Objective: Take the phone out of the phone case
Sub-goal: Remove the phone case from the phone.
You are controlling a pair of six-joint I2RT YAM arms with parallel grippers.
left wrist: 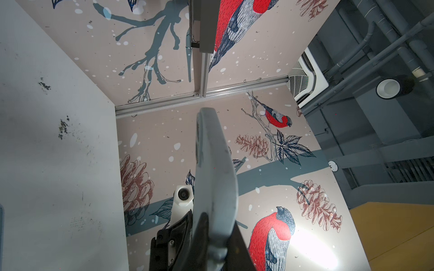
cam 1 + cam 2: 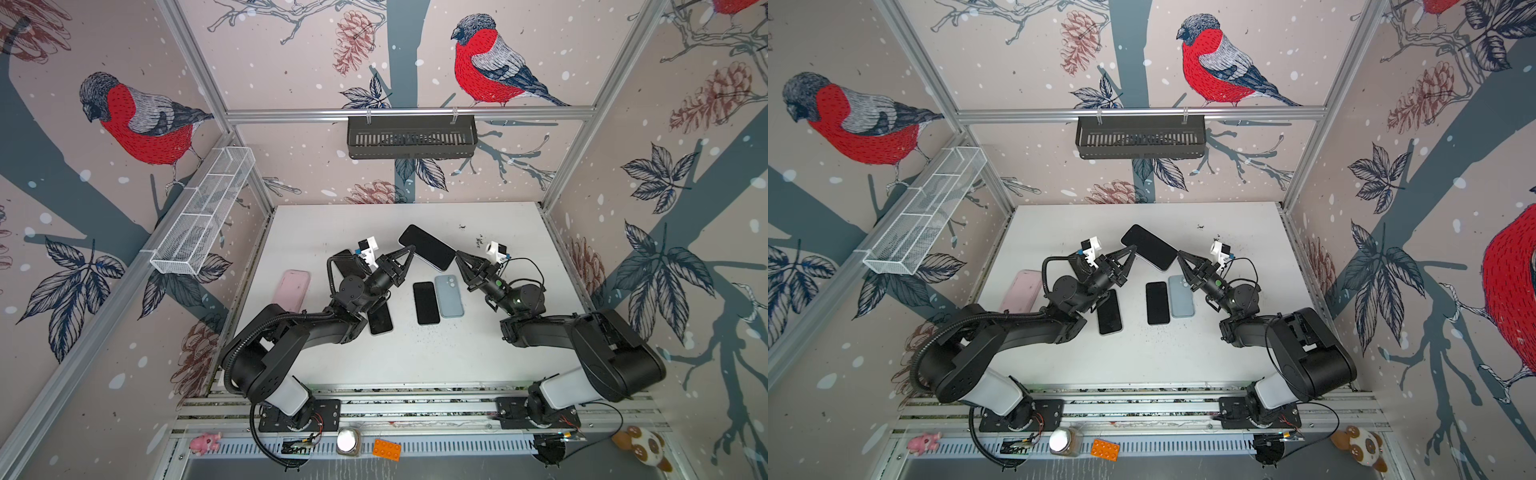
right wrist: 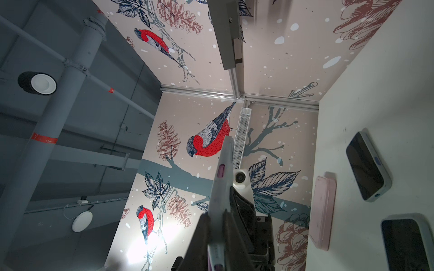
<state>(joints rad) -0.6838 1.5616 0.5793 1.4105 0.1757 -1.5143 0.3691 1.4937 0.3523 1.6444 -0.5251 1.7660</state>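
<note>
The phone (image 2: 426, 245) shows its dark screen in both top views and sits in a pale phone case (image 1: 212, 169). It hangs tilted above the table's far middle, held between both arms. My left gripper (image 2: 411, 250) is shut on its left end. My right gripper (image 2: 458, 254) is shut on its right end. In the left wrist view the case runs edge-on out of my left gripper (image 1: 218, 225). In the right wrist view the case's side (image 3: 222, 185) with a pink button rises from my right gripper (image 3: 216, 218).
On the white table (image 2: 478, 345) lie a pink case (image 2: 292, 289), a black phone (image 2: 426, 302) beside a blue-grey case (image 2: 449, 296), and a phone (image 2: 380, 323) partly under the left arm. Another dark phone (image 2: 347, 266) lies behind the left wrist. A black basket (image 2: 411, 136) hangs on the back wall.
</note>
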